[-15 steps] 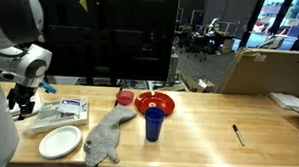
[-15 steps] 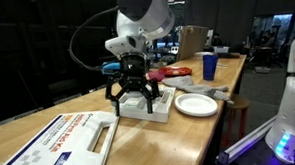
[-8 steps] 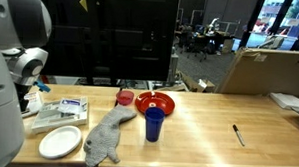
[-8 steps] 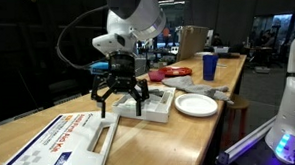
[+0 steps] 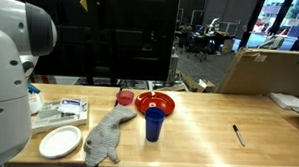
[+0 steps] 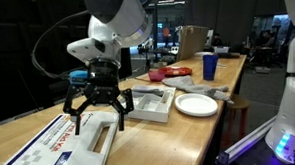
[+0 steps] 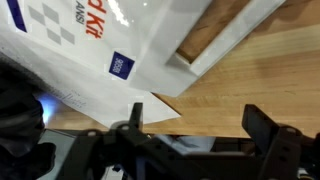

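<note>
Your gripper (image 6: 96,118) hangs with its jaws spread wide and nothing between them. In the wrist view the two dark fingers (image 7: 135,122) stand well apart. Beneath them is the corner of a white kit box (image 7: 90,60) with red lettering and a small blue label. The fingertips seem to hover just above that box rather than touch it, though the angle leaves this unsure.

The white kit box lies flat at one end of the wooden table (image 6: 155,143), along the long edge. In an exterior view your arm's own body hides that end.

Just beyond the box, further along the table, sits what looks like a shallow white tray (image 6: 151,108) with packets in it. A white plate (image 6: 196,105) rests beside the tray, near the front edge.

Past these, a grey cloth (image 5: 106,137) is crumpled towards the middle of the table. A blue cup (image 5: 153,124) stands upright just beside it. Behind the cup is a red plate (image 5: 156,102), with a small red cup (image 5: 124,97) next to it by the back edge.

A black marker (image 5: 238,135) lies alone towards the far end, well apart from everything else. A cardboard box (image 5: 265,71) stands at the far back corner.
</note>
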Robot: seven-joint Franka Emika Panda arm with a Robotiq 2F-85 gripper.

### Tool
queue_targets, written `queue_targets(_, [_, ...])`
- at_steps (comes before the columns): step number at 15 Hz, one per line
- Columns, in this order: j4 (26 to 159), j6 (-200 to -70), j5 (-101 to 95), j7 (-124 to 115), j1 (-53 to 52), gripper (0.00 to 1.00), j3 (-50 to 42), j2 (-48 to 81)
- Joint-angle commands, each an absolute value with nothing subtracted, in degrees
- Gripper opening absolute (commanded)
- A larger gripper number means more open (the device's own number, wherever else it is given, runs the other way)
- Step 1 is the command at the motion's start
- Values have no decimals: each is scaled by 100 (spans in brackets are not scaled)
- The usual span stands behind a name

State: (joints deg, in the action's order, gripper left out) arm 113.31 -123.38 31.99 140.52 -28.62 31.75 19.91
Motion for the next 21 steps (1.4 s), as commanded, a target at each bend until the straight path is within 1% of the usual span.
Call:
queue_targets(1, [11276, -12342, 3085, 13971, -2786, 100, 3317, 2066])
queue_targets(6, [11255, -12392, 2822, 13620, -2892, 100, 3311, 2095])
queue_targets(15, [11266, -13162, 1575, 11272, -3182, 100, 3271, 2099])
queue_targets(21, [11252, -12539, 471, 10552, -3358, 100, 3290, 1985])
